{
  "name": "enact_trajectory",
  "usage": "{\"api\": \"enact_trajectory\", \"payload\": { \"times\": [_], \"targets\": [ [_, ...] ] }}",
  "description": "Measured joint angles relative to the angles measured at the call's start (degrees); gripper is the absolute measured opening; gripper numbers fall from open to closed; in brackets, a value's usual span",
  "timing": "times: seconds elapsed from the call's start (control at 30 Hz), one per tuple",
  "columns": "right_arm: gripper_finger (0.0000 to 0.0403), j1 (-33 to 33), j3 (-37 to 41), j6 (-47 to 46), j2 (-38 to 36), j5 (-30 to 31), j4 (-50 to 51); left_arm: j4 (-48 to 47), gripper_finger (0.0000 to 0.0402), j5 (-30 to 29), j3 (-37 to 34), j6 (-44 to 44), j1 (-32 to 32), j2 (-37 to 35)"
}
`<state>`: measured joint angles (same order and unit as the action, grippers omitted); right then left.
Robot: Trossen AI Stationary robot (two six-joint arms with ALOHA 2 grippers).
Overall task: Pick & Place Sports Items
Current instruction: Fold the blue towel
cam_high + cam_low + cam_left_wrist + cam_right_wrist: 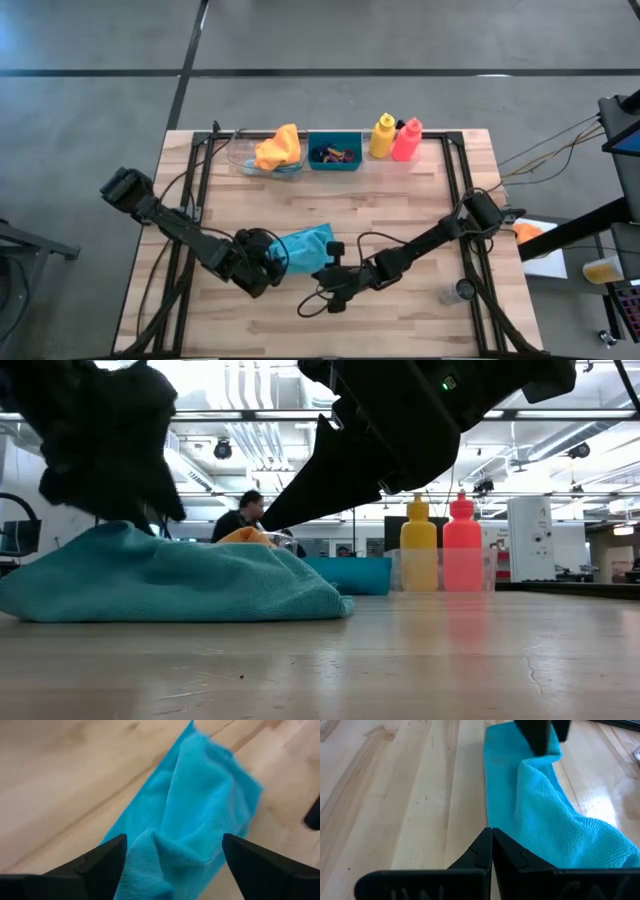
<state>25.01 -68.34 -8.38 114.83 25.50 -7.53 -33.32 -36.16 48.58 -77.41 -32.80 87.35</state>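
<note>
A teal cloth [305,244] lies bunched on the wooden table [400,200] near its middle, with a raised fold [195,820]. My left gripper [173,840] is open at the cloth's left end [272,256], one finger on each side of that fold. My right gripper [491,831] is shut, its tips at the cloth's near right edge [326,266]. At the far edge an orange cloth [278,148] lies in a clear tray. Small rings [335,155] lie in a teal bin. A yellow bottle [382,136] and a pink-red bottle [406,140] stand upright. My left gripper has its fingers [102,862] on either side of the cloth's bunched near end [150,865], slanting down from the table's left; whether they touch the cloth I cannot tell. My right gripper has its shut fingertips at the cloth's long edge [489,822], slanting down from the right; I cannot tell whether they touch it.
The clear tray [250,162], the teal bin [335,166] and the bottles line the table's far edge. A small round object [462,291] sits near the right edge, and a dark cable [312,303] loops under the right arm. A person [240,512] shows in the room behind.
</note>
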Motion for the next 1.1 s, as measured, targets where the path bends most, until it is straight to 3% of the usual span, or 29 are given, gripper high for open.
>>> {"api": "enact_trajectory", "payload": {
  "times": [0.27,0.53,0.77,1.1],
  "targets": [
    [0.0008,-0.63,-0.83,1.1,-0.24,-0.22,-0.93,-1.49,0.0351,-6.52,-0.04,1.31,-0.13,-7.3],
    [0.0008,-4.47,-1.44,2.56,1.72,-6.66,-5.54,-0.17,0.0351,-10.46,-0.06,7.77,-2.35,-12.46],
    [0.0008,-8.67,-1.44,1.75,5.31,-6.97,-5.22,0.55,0.0351,-10.82,-0.07,11.44,-4.2,-13.49],
    [0.0008,-11.52,-1.51,-6.45,5.88,-4.31,0.96,0.54,0.0351,-10.79,-0.11,11.41,-4.98,-13.51]
  ]
}}
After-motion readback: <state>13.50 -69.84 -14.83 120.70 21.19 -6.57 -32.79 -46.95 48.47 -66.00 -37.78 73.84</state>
